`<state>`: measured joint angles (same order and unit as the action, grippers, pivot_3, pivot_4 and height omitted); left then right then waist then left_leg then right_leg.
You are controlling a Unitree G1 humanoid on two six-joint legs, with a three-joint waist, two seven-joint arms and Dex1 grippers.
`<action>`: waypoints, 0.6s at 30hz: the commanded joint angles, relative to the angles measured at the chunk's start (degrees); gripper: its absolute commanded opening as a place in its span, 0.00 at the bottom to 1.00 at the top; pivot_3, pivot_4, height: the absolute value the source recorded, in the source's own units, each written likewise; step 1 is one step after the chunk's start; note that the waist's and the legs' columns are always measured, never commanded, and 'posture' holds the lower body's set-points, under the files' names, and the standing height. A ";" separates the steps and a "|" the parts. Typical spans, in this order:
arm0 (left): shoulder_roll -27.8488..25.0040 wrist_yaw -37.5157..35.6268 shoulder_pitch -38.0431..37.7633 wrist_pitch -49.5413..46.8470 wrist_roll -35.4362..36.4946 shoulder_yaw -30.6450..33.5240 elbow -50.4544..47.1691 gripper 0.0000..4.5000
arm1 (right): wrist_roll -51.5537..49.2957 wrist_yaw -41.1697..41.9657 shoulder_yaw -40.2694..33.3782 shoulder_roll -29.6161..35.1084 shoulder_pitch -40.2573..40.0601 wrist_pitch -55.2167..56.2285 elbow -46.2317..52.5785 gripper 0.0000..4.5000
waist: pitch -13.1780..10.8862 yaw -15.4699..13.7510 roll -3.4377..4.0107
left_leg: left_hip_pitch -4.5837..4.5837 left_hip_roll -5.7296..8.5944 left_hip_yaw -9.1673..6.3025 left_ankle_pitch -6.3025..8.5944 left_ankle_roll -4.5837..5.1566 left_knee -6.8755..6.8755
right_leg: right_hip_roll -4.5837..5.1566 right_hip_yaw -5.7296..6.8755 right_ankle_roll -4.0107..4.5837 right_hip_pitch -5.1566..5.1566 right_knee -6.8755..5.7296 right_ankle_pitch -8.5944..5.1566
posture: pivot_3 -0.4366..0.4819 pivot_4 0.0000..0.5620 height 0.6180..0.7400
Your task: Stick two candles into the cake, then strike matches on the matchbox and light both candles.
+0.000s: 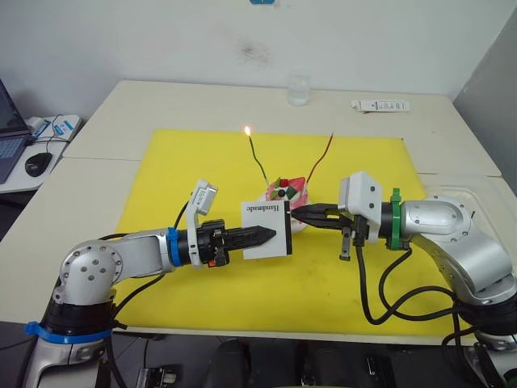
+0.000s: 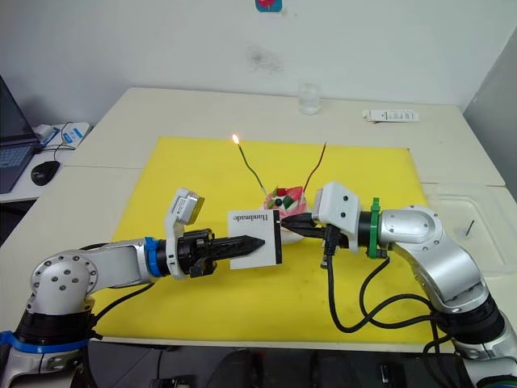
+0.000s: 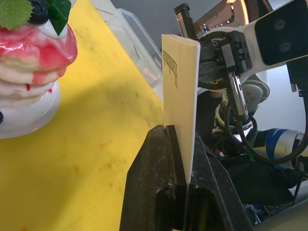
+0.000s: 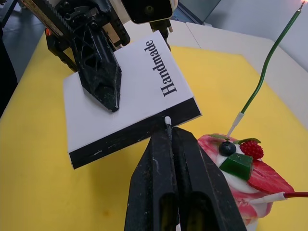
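Matchbox (image 4: 130,108) clamped upright in left pincer (image 1: 262,235), black strip turned toward right pincer (image 4: 168,144), presented for striking. Right pincer pinched on match (image 4: 168,126), white tip touching strip. Cake (image 1: 287,192) just behind both pincer tips; green candle (image 1: 257,158) lit, dark red candle (image 1: 319,162) unlit, so second light likely pending. Yellow mat (image 1: 202,170) on pale table (image 1: 161,97); glass (image 1: 298,90) and laptop (image 1: 10,133) well beyond.

White matchbox (image 4: 130,98) (black strip, black lettering), pink-and-white cake (image 4: 250,180), yellow mat (image 1: 202,162).
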<state>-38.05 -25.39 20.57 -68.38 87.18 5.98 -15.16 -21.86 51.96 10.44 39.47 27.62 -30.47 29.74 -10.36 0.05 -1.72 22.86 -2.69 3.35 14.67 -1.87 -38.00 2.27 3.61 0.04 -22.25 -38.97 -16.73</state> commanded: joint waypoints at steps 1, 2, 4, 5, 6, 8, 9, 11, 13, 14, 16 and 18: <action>-0.09 -0.18 0.09 0.30 0.91 0.94 -1.00 0.00 | 1.10 0.38 0.22 0.03 0.25 2.02 0.58 0.00 | 0.00 0.00 0.00 | 0.00 0.00 0.00 0.00 0.00 0.00 | 0.00 0.00 0.00 0.00 0.00 0.00 | 0.48 0.27 1.00; -0.08 -0.19 0.08 0.30 0.84 0.92 -0.99 0.00 | 1.37 0.40 0.44 -0.15 0.37 2.17 0.58 0.00 | 0.00 0.00 0.00 | 0.00 0.00 0.00 0.00 0.00 0.00 | 0.00 0.00 0.00 0.00 0.00 0.00 | 0.48 0.27 1.00; -0.11 -0.12 0.07 0.27 0.88 0.93 -0.97 0.00 | 1.49 0.28 0.64 -0.55 0.56 2.15 0.67 0.00 | 0.00 0.00 0.00 | 0.00 0.00 0.00 0.00 0.00 0.00 | 0.00 0.00 0.00 0.00 0.00 0.00 | 0.48 0.27 1.00; -0.13 -0.08 0.07 0.25 0.93 0.94 -0.97 0.00 | 1.59 0.33 0.70 -0.59 0.55 2.21 0.70 0.00 | 0.00 0.00 0.00 | 0.00 0.00 0.00 0.00 0.00 0.00 | 0.00 0.00 0.00 0.00 0.00 0.00 | 0.48 0.27 1.00; -0.13 -0.06 0.06 0.26 0.94 0.96 -0.97 0.00 | 1.72 0.45 0.74 -0.61 0.55 2.30 0.72 0.00 | 0.00 0.00 0.00 | 0.00 0.00 0.00 0.00 -0.01 0.00 | 0.00 0.00 0.00 0.00 0.00 0.00 | 0.48 0.27 1.00; -0.15 -0.02 0.02 0.26 0.92 0.98 -0.99 0.00 | 1.85 0.50 0.72 -0.75 0.51 2.28 0.76 0.00 | 0.00 0.00 0.00 | 0.00 0.00 0.00 0.00 -0.01 0.00 | 0.00 0.00 0.00 0.00 0.00 0.00 | 0.48 0.27 1.00; -0.15 0.03 0.01 0.27 0.92 0.99 -1.00 0.00 | 1.89 0.51 0.74 -0.81 0.47 2.28 0.82 0.00 | 0.00 0.00 0.00 | 0.00 0.00 0.00 -0.01 -0.01 0.00 | 0.00 0.00 0.00 0.00 0.00 0.00 | 0.48 0.27 1.00; -0.15 0.13 0.00 0.29 0.98 1.03 -1.01 0.00 | 1.98 0.46 0.78 -1.02 0.36 2.23 0.94 0.00 | 0.00 0.00 0.00 | 0.00 0.00 0.00 0.00 -0.01 0.00 | 0.00 0.00 0.00 0.00 0.00 0.00 | 0.48 0.27 1.00; -0.11 0.23 -0.01 0.31 1.04 1.05 -1.02 0.00 | 2.51 0.66 1.39 -1.29 0.30 2.56 1.10 0.00 | 0.00 0.00 0.00 | 0.00 0.00 0.00 0.00 -0.01 0.00 | 0.00 0.00 0.00 0.00 0.00 0.00 | 0.48 0.27 1.00; -0.08 0.26 0.00 0.33 1.05 1.05 -1.03 0.00 | 2.88 1.04 1.98 -1.31 0.38 2.85 1.19 0.00 | 0.00 0.00 0.00 | 0.00 0.00 0.00 -0.01 -0.01 0.00 | 0.00 0.00 0.00 0.00 0.00 0.00 | 0.48 0.27 1.00; 0.00 0.28 0.08 0.37 0.96 1.00 -0.97 0.00 | 3.67 4.10 4.10 0.36 -0.09 4.31 2.50 0.00 | 0.00 0.01 0.00 | 0.00 0.00 0.00 -0.01 -0.01 0.00 | 0.00 0.00 0.00 0.00 0.00 0.00 | 0.48 0.27 1.00; 0.16 0.41 0.20 0.38 0.99 0.94 -0.73 0.00 | 3.23 9.73 5.93 4.21 -1.75 6.17 5.28 0.00 | 0.00 0.00 0.01 | 0.02 0.01 0.00 -0.01 -0.01 0.01 | 0.00 0.00 0.00 -0.01 0.00 0.00 | 0.48 0.27 1.00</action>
<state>-38.03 -24.38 20.40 -68.41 87.14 6.00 -15.13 -18.51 57.16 15.00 41.85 26.77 -26.60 31.59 -10.36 0.05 -1.71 22.87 -2.68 3.34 14.66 -1.87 -37.99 2.27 3.62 0.04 -22.25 -38.94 -16.74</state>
